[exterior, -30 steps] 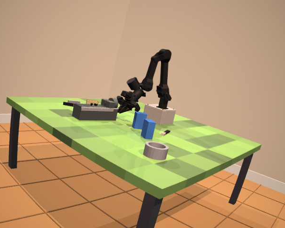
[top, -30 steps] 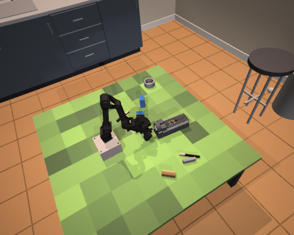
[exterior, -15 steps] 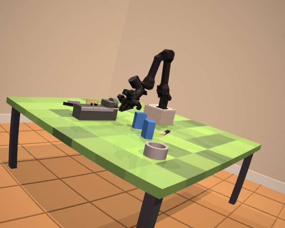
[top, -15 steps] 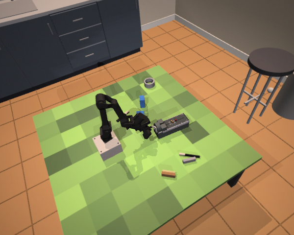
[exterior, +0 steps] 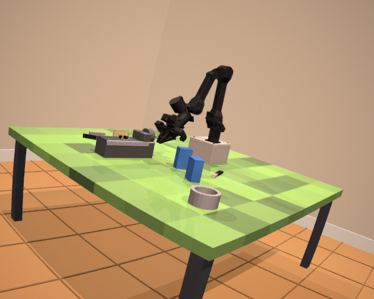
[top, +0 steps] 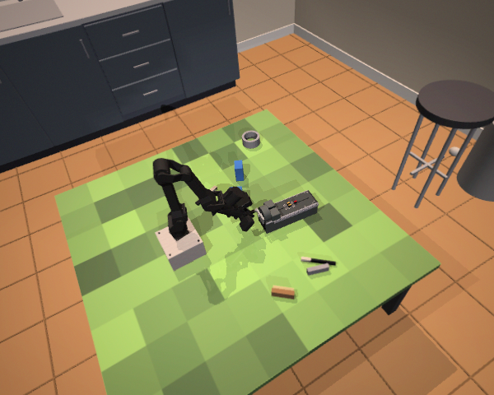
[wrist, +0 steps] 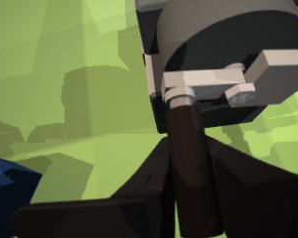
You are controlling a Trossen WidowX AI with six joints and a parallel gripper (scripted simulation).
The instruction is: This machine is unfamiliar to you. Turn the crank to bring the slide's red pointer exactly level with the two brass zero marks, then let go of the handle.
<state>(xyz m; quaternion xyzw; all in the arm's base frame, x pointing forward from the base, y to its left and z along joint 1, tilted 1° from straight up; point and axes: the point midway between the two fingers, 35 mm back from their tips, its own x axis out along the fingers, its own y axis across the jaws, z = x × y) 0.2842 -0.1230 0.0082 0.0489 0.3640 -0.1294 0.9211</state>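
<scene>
The dark grey machine (top: pixel 291 218) (exterior: pixel 126 150) lies on the green table, its crank end facing the arm. On its top, the small red pointer (top: pixel 295 201) sits a little beyond the brass marks (top: pixel 289 205), on the side away from the crank. The two marks cannot be clearly told apart. In the wrist view, the pale crank arm (wrist: pixel 204 78) extends left from the hub to the brown handle (wrist: pixel 189 129). My gripper (wrist: pixel 182 142) (top: pixel 253 216) (exterior: pixel 159 140) is shut on the handle, with one finger on each side. The pointer is outside the wrist view.
Two blue blocks (top: pixel 239 170) (exterior: pixel 182 157) (exterior: pixel 194 170) stand beside the gripper and machine. A grey ring (exterior: pixel 204 200) (top: pixel 250 145) lies beyond them. An orange block (top: pixel 282 292), a grey block (top: pixel 318 269) and a black-and-white marker (top: pixel 323 261) lie on the machine's other side.
</scene>
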